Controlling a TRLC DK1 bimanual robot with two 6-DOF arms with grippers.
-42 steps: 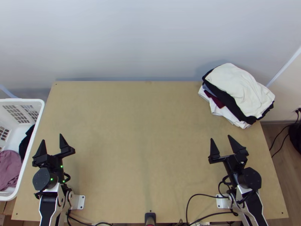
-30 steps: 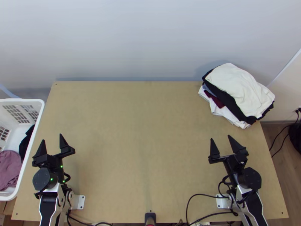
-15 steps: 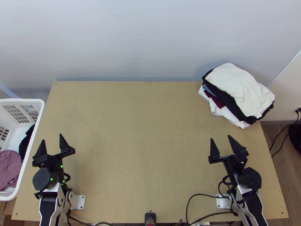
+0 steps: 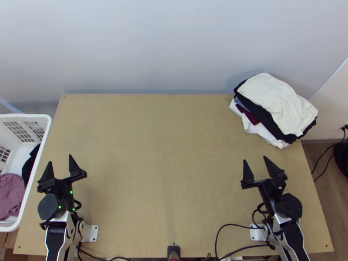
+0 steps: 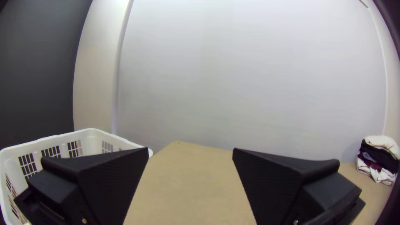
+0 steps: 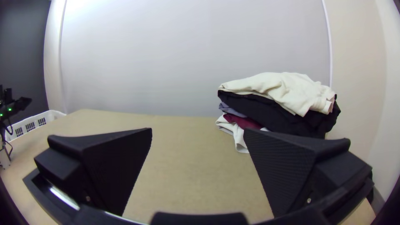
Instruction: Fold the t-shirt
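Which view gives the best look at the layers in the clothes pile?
The right wrist view: it shows the pile large and side-on, with cream, black, blue-grey, maroon and white cloth visible. The top view shows mostly its cream top, other layers along the edges; the left wrist view shows it small, near the picture's edge.

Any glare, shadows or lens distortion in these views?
Top view: soft shadow on the wall beside the clothes stack; right wrist view: bright glare high on the wall; left wrist view: wall seam bowed, corners dark.
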